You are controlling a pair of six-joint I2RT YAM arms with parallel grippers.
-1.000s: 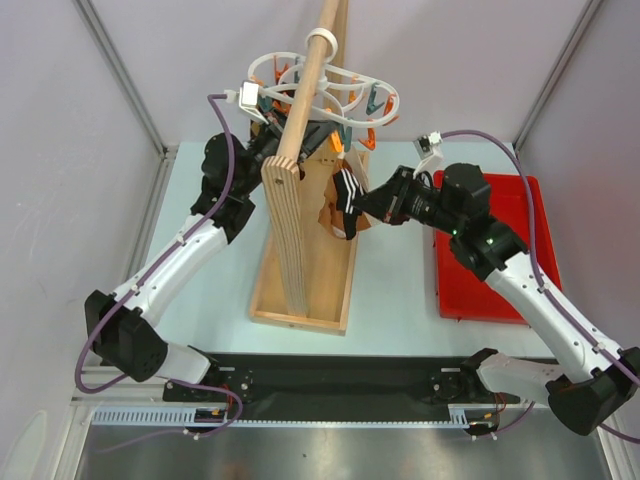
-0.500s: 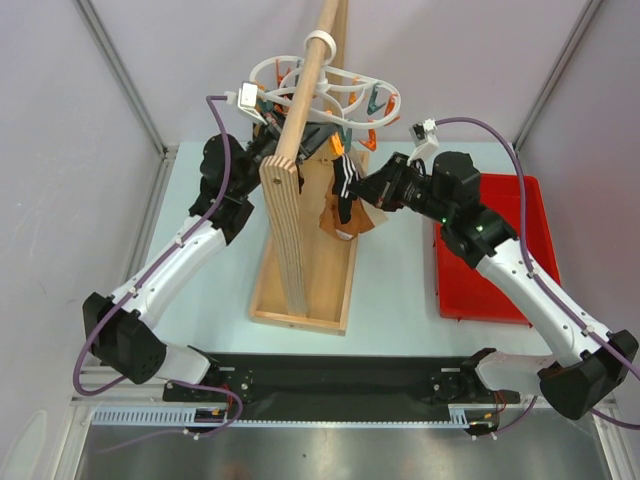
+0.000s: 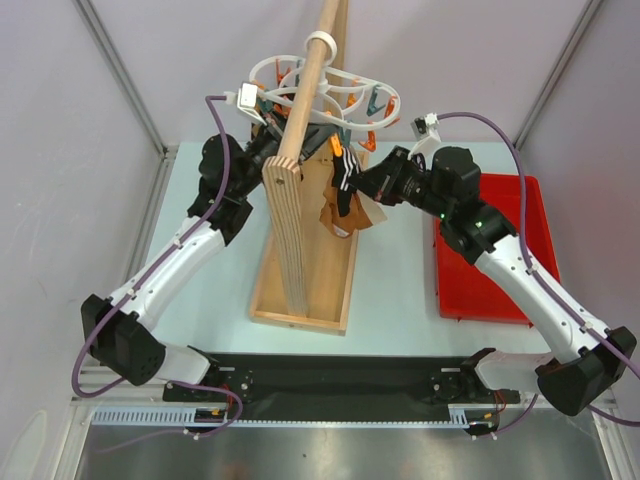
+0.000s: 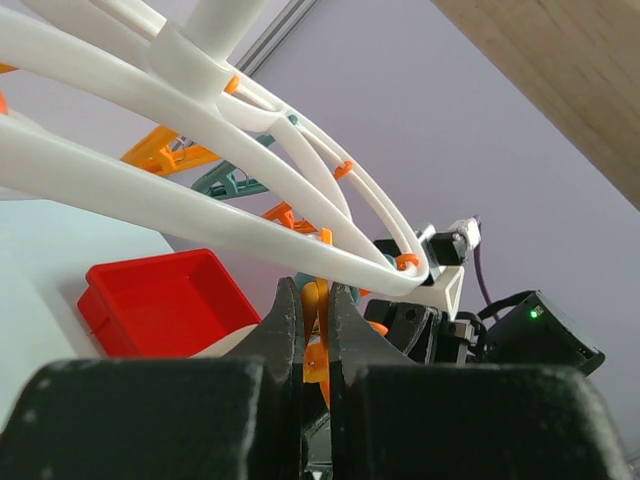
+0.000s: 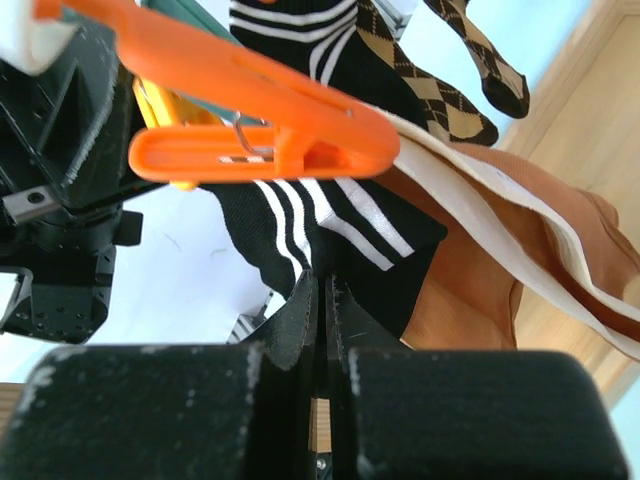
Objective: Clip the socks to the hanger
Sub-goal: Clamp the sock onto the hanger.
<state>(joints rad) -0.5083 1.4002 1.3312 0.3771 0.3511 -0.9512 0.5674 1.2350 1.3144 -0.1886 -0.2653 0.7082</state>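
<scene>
1. The white hanger [image 4: 150, 205] hangs on the wooden pole [image 3: 305, 95] of a stand. The stand's wooden base [image 3: 325, 280] sits on the table [image 3: 400, 290].
2. The left gripper [image 4: 312, 300] is raised just under the hanger's ring. Its 2 fingers are squeezed narrow on an orange peg [image 4: 316, 350] that dangles from that ring.
3. The right gripper [image 5: 320, 285] is pinched tight on the right side of the striped sock [image 5: 300, 225], which is black with white bands.
4. The striped sock hangs in the air below the right side of the hanger, just beside the stand's upright board and clear of the table.
5. The argyle sock [image 5: 450, 60] and the tan sock [image 5: 500, 240] hang close behind it, and the tan sock touches it.
6. A second orange peg [image 5: 260, 130] crosses in front of the upper part of the striped sock. I cannot tell whether it bites any cloth.
7. A red tray [image 3: 460, 295] lies on the table to the right, under the right arm.
</scene>
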